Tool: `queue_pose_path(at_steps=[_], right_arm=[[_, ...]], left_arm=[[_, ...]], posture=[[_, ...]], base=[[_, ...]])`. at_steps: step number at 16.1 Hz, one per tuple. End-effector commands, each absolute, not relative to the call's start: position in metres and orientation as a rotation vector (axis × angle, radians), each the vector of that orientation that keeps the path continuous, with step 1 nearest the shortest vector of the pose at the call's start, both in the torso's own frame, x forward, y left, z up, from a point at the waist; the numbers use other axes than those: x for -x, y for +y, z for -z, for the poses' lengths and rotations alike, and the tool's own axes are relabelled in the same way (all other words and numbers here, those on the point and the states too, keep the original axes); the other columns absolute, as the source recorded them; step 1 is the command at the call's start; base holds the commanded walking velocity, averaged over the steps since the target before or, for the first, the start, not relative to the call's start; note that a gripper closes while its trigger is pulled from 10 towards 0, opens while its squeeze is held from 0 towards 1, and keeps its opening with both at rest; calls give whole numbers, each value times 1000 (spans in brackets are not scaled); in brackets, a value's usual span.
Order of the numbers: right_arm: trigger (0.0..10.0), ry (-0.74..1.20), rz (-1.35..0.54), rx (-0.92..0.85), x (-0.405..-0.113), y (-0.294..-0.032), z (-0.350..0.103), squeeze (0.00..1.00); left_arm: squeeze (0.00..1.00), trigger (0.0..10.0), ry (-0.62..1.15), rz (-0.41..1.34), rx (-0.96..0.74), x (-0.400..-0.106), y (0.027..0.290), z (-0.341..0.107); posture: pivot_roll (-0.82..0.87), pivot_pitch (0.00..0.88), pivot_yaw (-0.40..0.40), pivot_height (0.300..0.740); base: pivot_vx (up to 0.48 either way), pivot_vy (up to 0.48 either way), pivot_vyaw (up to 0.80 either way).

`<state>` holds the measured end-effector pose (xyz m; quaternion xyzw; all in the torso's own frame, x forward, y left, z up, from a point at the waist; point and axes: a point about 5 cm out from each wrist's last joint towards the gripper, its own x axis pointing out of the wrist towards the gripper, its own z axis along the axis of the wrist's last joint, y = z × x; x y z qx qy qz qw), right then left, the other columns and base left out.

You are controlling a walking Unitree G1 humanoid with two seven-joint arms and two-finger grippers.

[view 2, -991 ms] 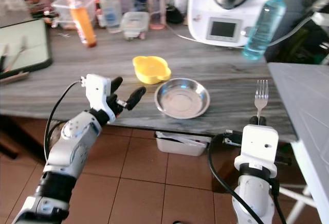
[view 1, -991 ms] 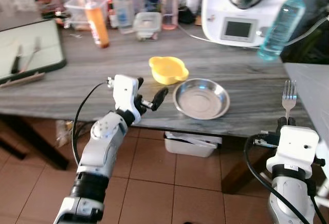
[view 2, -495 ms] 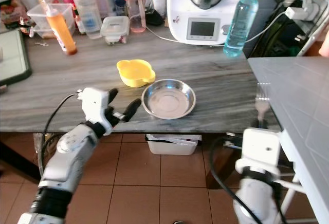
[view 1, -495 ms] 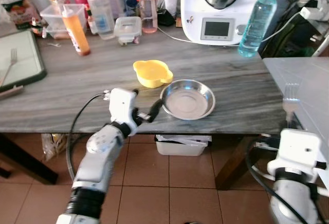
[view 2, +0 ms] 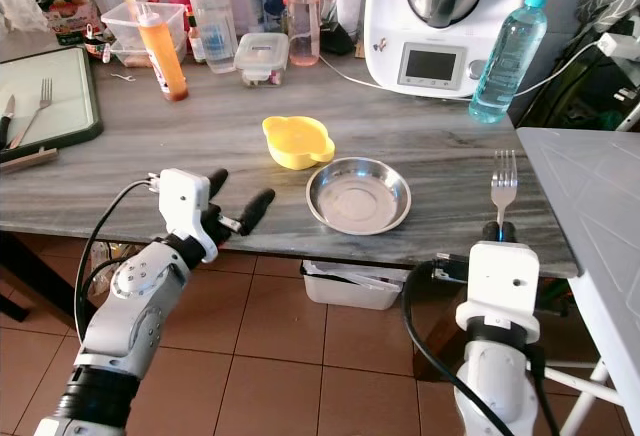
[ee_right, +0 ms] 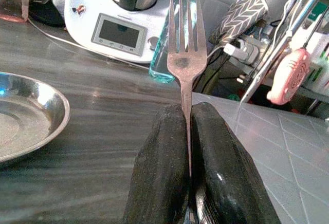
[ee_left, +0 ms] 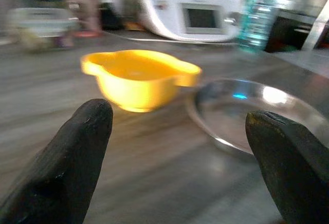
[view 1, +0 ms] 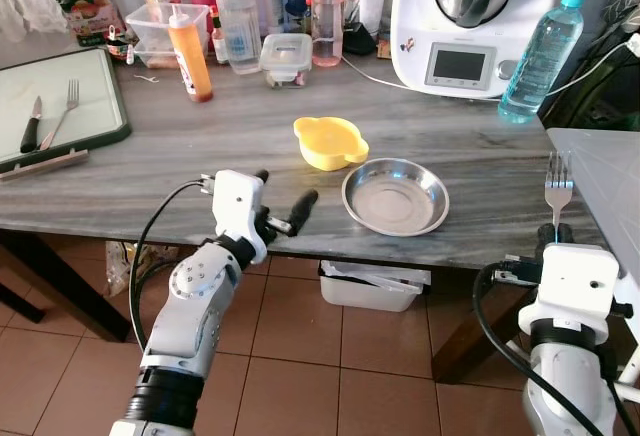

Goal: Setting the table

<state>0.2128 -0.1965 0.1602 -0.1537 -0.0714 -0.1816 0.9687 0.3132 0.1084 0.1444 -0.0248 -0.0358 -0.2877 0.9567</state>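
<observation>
Right gripper [ee_right: 186, 131]: jaws pinch fork [ee_right: 186, 54] by its handle, long axis about level, tines forward, at the desk's [view 1: 200, 156] right front corner, right of the steel plate [view 1: 395, 196]. Left gripper [view 1: 282, 201]: jaws spread, near the front edge, pointing toward the yellow bowl [view 1: 330, 141].
</observation>
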Motion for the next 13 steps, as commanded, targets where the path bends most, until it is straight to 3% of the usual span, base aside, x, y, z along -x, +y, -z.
queue_pose_path(at_steps=[1,6,13], right_arm=[[10000,-153,374,319,-215,-201,-164,0],[10000,-159,379,335,-212,-203,-165,0],[10000,-155,379,332,-211,-200,-164,0]], left_arm=[[0,10000,-94,640,36,-309,106,-149],[0,10000,-102,637,54,-312,105,-154],[0,10000,-95,680,51,-310,101,-154]], posture=[[2,94,16,740],[0,97,15,740],[-1,104,26,740]], base=[[0,0,0],[0,0,0],[274,0,0]])
